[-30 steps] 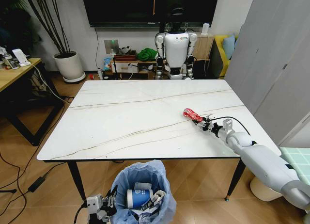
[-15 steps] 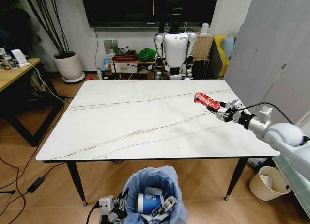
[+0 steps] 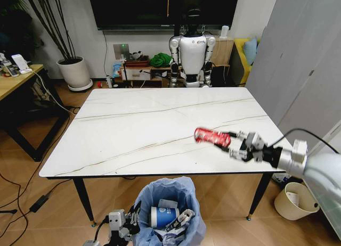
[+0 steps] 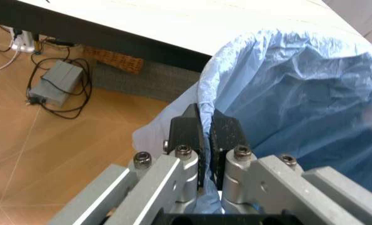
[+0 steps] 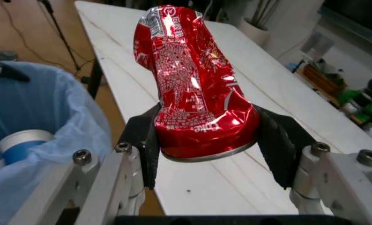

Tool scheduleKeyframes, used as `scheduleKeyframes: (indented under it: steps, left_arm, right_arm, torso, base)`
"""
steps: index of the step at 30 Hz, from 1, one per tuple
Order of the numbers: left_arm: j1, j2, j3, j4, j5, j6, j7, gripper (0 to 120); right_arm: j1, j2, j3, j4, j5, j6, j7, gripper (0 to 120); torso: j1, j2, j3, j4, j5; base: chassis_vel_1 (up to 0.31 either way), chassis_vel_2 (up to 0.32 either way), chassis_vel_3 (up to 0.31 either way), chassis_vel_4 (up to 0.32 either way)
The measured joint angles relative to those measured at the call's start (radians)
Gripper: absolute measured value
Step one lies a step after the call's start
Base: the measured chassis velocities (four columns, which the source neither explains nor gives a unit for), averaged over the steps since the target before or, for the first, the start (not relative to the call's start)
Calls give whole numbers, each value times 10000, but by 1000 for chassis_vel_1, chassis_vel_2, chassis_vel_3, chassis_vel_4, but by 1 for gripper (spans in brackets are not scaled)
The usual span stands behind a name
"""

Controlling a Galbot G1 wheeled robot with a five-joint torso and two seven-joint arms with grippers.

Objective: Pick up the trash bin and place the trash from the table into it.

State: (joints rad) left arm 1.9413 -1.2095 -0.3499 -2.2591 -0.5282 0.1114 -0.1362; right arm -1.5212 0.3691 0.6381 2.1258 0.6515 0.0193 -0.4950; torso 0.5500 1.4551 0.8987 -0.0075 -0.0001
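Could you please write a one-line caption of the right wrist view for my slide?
Right gripper shut on a crushed red can, held above the marble table, with the blue-lined trash bin nearby.

We count 1 table (image 3: 138, 129), 1 trash bin (image 3: 176, 190) off its near edge, 1 blue-and-white cup (image 3: 162, 216) inside, 1 red crushed can (image 3: 210, 137), 2 grippers.

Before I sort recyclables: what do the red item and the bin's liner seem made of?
The red item in the right end effector looks like thin crushed metal: shiny, creased, with a can-like rim. The bin liner, pinched by the left end effector, looks like thin translucent blue plastic film, wrinkled.
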Motion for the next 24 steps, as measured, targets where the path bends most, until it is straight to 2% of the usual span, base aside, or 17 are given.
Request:
scheduleKeyframes:
  steps: [7,11,17,21,24]
  left_arm:
    - [-233,-21,50,119,-126,52,0,0]
    - [-347,-107,151,218,-137,70,10,0]
    - [-551,-278,397,449,-131,87,60,0]
    - [-767,-422,689,703,-87,89,171,0]
    - [-981,-613,955,904,-66,89,217,0]
  right_arm:
    - [-1689,103,660,920,-1049,206,-384,46]
    - [-2138,175,730,1336,-1548,307,-510,46]
    - [-2178,95,463,1888,-2051,350,-598,46]
    - [-1681,-176,-93,2070,-2239,345,-598,46]
    - [-805,-351,-1094,1988,-2531,410,-605,46]
  torso:
    - [1,0,1,-4,1]
    - [0,0,0,-4,2]
    - [1,0,0,-3,1]
    - [1,0,0,-3,0]
    - [1,0,1,-2,1]
  base:
    - [0,0,0,0]
    - [0,0,0,0]
    - [0,0,0,0]
    - [0,0,0,0]
    - [0,0,0,0]
